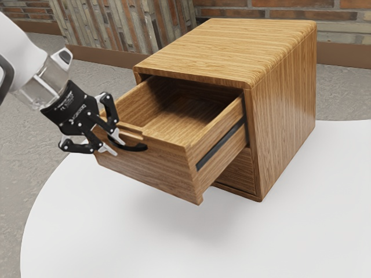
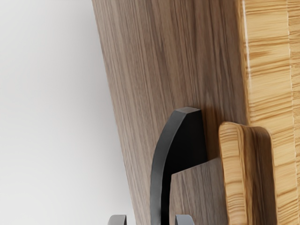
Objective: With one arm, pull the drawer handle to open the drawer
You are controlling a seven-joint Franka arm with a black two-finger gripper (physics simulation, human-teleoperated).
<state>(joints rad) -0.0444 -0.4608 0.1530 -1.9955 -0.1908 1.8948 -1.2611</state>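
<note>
A wooden cabinet (image 1: pixel 278 87) stands on the white table (image 1: pixel 232 243). Its upper drawer (image 1: pixel 174 156) is pulled well out toward the exterior view's left, and its inside is bare. A black curved handle (image 1: pixel 134 148) sits on the drawer front. My black gripper (image 1: pixel 113 143) is at the handle's end, one finger above it and one below. In the wrist view the handle (image 2: pixel 176 140) rises from the drawer front (image 2: pixel 154 70) and passes between my fingertips (image 2: pixel 117 219). A gap shows on one side of it, so the gripper is open around the handle.
A lower drawer front (image 1: pixel 237 174) sits shut beneath the open one. The round table's edge curves off below my hand at the exterior view's left, with grey floor (image 1: pixel 35 168) beyond it. A brick wall (image 1: pixel 278 7) runs behind the cabinet.
</note>
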